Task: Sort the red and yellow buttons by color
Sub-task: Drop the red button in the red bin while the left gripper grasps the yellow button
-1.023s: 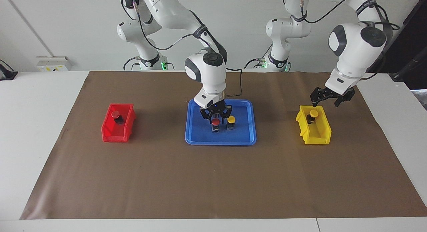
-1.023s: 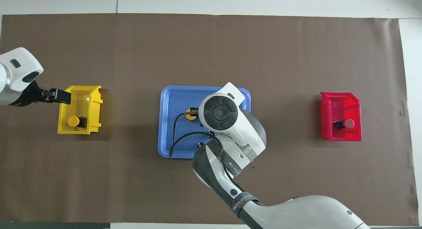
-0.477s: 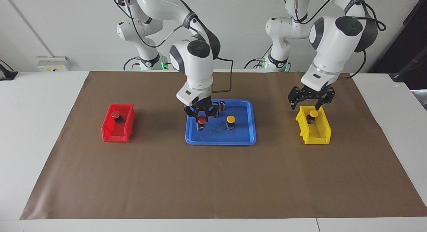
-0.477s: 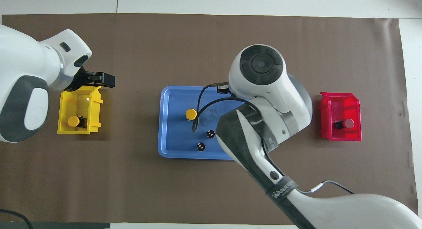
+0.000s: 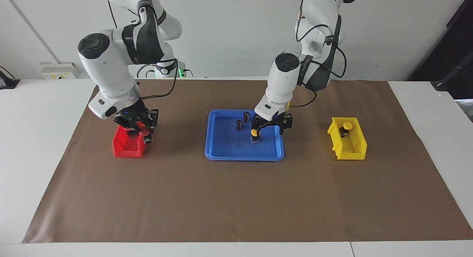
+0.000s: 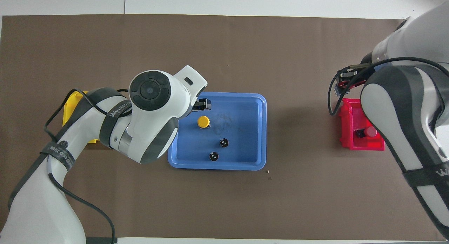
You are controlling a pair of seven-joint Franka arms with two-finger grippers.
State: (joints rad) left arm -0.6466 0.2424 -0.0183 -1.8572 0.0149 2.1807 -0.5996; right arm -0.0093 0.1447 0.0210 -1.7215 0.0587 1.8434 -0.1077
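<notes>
Brown paper covers the white table, and both arms are busy over it. The fingers of the left gripper are spread wide, still well above the blue tray, with the loose yellow button lower down, below the fingers and not yet between them. This button stands upright on the tray, farther from the robots than the two dark cylinders. I judge it light and stiff, with a smooth, rather slippery round cap, so the better hold is on the flat sides of the black base under the cap. The fingers of the right gripper look clenched on the carried red button, up in the air over the red bin; the stored red button lies inside that bin. At the left arm's end of the table, the yellow bin already holds the sorted yellow button.
</notes>
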